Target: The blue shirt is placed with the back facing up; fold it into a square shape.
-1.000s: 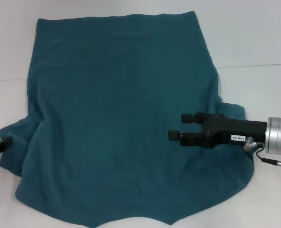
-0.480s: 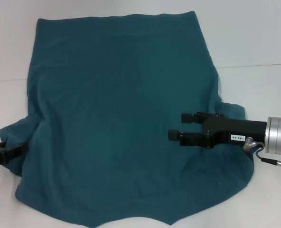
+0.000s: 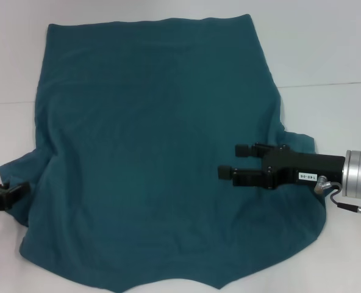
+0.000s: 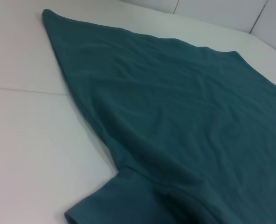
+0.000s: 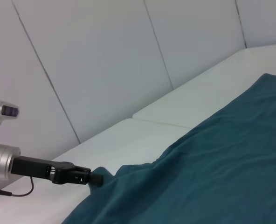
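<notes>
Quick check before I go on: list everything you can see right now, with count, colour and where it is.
blue shirt: one, dark teal-blue, spread flat across the middle of the table, plain side up, a sleeve sticking out on each side.
table: one, white, under the shirt, with a thin seam line running across it.
wall panels: several, white, behind the table, seen in the right wrist view.
left gripper: one, black, at the shirt's left sleeve edge, low at the table's left side.
right gripper: one, black on a silver wrist, open, above the right half of the shirt, pointing toward the robot's left.
</notes>
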